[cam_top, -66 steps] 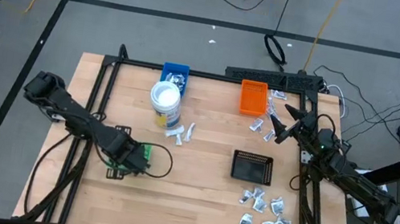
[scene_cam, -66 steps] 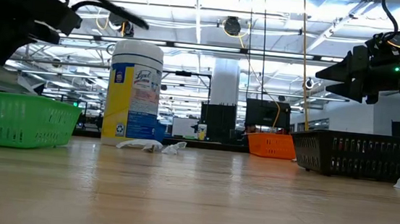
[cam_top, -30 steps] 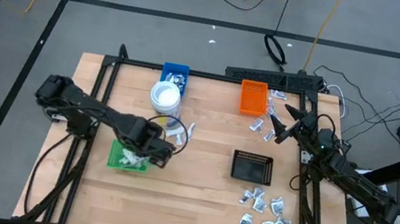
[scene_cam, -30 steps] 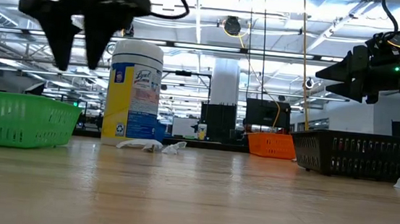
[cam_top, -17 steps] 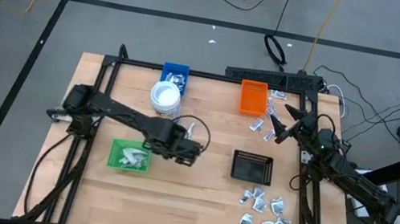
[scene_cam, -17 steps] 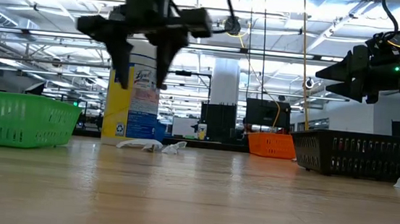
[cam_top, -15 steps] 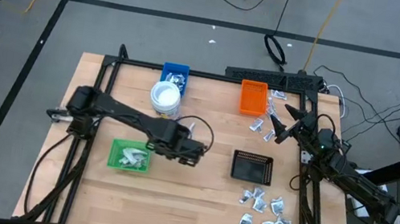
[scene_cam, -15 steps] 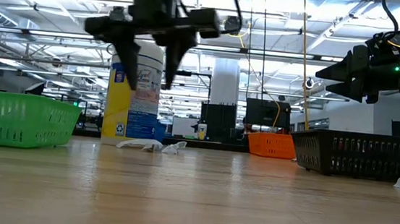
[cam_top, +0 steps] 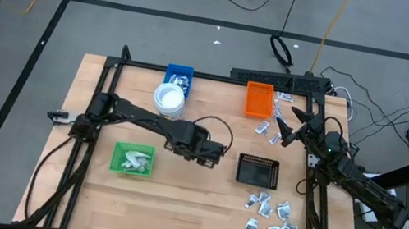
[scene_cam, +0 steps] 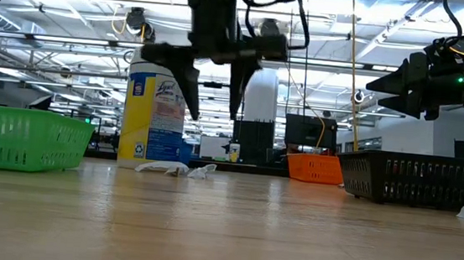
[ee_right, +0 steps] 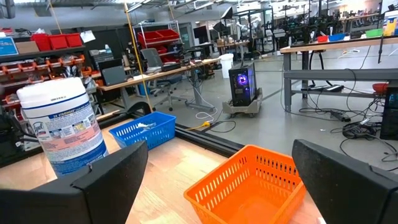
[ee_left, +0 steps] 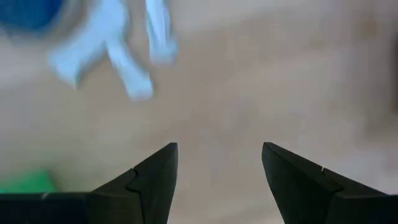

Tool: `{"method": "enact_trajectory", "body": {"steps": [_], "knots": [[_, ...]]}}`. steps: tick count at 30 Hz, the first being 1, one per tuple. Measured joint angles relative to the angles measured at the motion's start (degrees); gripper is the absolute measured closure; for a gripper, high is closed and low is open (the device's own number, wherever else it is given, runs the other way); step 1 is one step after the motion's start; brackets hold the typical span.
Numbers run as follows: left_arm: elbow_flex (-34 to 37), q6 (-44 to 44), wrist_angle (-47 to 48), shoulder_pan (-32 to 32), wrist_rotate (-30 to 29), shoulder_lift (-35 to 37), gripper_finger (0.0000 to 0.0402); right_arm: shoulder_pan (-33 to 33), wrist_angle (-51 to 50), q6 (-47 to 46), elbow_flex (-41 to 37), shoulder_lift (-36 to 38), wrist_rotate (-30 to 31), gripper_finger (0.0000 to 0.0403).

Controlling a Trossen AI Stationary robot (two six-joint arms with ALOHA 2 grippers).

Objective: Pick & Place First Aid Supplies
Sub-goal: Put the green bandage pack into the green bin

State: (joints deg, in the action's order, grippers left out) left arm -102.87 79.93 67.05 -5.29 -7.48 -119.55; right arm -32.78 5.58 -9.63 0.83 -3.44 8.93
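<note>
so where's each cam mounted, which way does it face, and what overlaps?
High: overhead, straight down on the table; both arms, left hand, right hand.
Low: table height, level into the room; left hand open above the wood.
Left wrist: looks down past its open fingers at white packets.
Right wrist: past open fingers over the orange tray, blue tray.
Shared: white tub in high, low, right wrist.

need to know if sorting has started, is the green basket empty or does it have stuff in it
Not empty. In the high view the green basket holds a few white packets lying on its floor; how many exactly cannot be told.
</note>
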Motion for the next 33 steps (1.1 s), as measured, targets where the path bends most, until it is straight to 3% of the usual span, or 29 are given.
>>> {"method": "enact_trajectory", "body": {"steps": [4, 10, 20, 28, 33], "knots": [[0.09, -2.52, -0.33, 1.64, -5.69, -0.76, 0.0163, 0.0, 0.0, 0.0, 0.01, 0.0, -0.02, 0.0009], [1.09, -3.4, -1.44, 3.36, -9.2, -2.83, 0.0163, 0.0, 0.03, 0.0, 0.01, 0.0, 0.0, 0.0009], [1.18, -3.53, -4.29, 5.44, -9.79, -8.87, 0.0162, 0.0, 0.13, 0.0, -0.01, 0.0, 0.0, 0.0009], [1.2, -2.2, -4.16, 6.02, -14.8, -9.73, 0.0163, -0.02, 0.13, 0.0, -0.01, -0.02, -0.02, 0.0009], [1.96, 1.47, -4.23, 6.57, -11.16, -9.73, 0.0165, 0.0, 0.12, 0.0, -0.01, -0.02, -0.02, 0.0009]]}}
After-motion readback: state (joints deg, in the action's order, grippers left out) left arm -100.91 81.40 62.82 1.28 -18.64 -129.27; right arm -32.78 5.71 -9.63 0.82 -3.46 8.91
